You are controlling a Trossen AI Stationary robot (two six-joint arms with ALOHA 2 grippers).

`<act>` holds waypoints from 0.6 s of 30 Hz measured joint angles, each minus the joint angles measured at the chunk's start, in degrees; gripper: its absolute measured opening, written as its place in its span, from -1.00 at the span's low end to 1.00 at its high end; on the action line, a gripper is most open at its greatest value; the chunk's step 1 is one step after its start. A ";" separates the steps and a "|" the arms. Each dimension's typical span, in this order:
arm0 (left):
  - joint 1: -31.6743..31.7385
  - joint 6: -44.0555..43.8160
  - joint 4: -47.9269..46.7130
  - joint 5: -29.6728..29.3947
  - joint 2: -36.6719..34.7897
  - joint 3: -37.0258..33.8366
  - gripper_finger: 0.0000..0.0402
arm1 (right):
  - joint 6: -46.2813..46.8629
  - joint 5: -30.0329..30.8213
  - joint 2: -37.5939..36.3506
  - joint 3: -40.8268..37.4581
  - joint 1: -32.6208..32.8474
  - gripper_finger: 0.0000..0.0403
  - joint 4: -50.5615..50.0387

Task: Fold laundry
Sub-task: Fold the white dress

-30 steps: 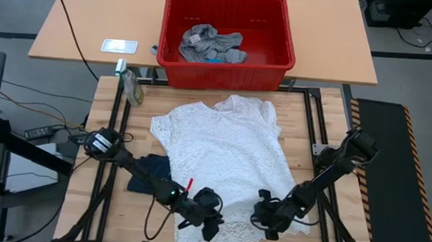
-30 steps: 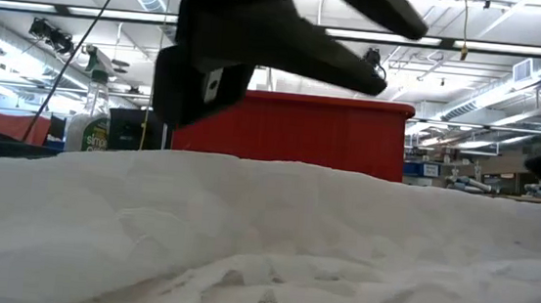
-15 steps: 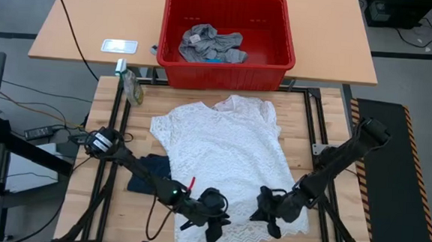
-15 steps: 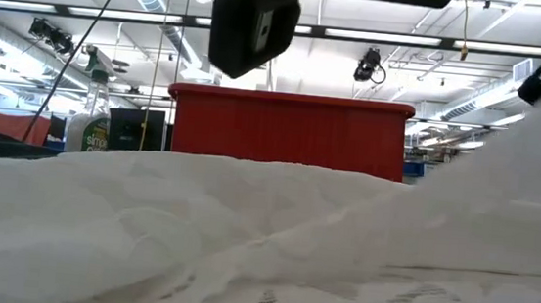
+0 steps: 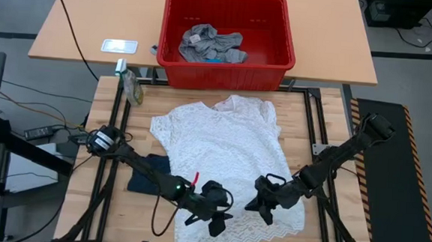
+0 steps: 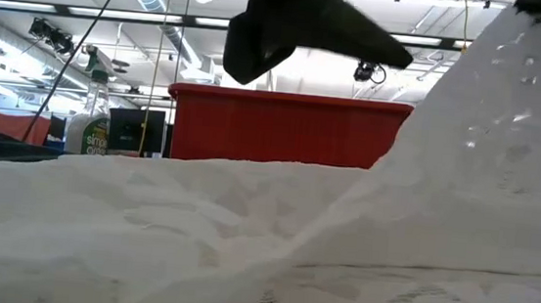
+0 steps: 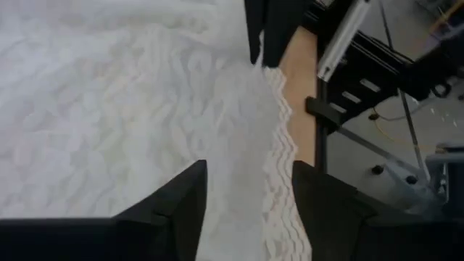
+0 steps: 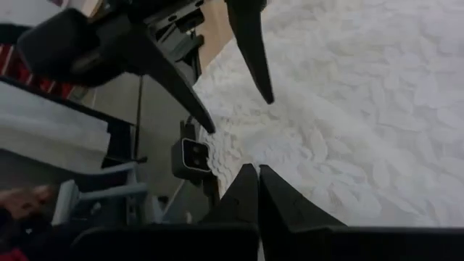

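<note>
White lace top (image 5: 225, 155): spread flat mid-table, hem toward the near edge, right hem corner lifted. Right gripper (image 5: 260, 205): fingers together, pinching that hem. Left gripper (image 5: 214, 213): fingers apart over the hem. Navy garment (image 5: 147, 171): beside the top. Grey garments (image 5: 212, 44): in red basket (image 5: 282, 24).

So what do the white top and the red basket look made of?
White top: looks like soft, matte lace or openwork knit; patterned holes and a scalloped hem show in the left wrist view. Red basket: apparently rigid moulded plastic, with smooth, slightly glossy walls.
</note>
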 joint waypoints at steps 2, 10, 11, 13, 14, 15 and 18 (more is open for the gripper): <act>0.28 -1.63 0.08 0.00 0.02 0.00 0.08 | 1.16 0.00 0.00 0.00 -0.60 -1.00 -0.40; 0.53 -8.04 3.23 1.13 5.14 0.00 0.11 | 2.31 -0.20 0.00 0.00 -2.28 -1.00 0.27; 0.31 -10.54 3.24 1.30 5.61 0.00 0.09 | 2.33 -0.40 0.00 0.00 -2.26 -1.00 0.26; -0.19 -16.50 1.21 1.82 5.83 0.00 0.00 | 2.34 -0.64 0.00 0.00 -2.25 -1.00 0.10; -0.51 -18.46 0.54 2.71 5.86 -0.02 -0.07 | 2.43 -1.00 0.00 0.00 -2.19 -1.00 -0.05; -0.84 -19.51 0.57 3.45 5.86 -0.02 -0.16 | 2.46 -1.54 0.00 0.00 -2.04 -1.00 -0.39; -2.51 -20.26 1.46 5.12 5.53 -0.02 -0.52 | 2.37 -2.76 0.00 0.00 -1.30 -1.00 -1.97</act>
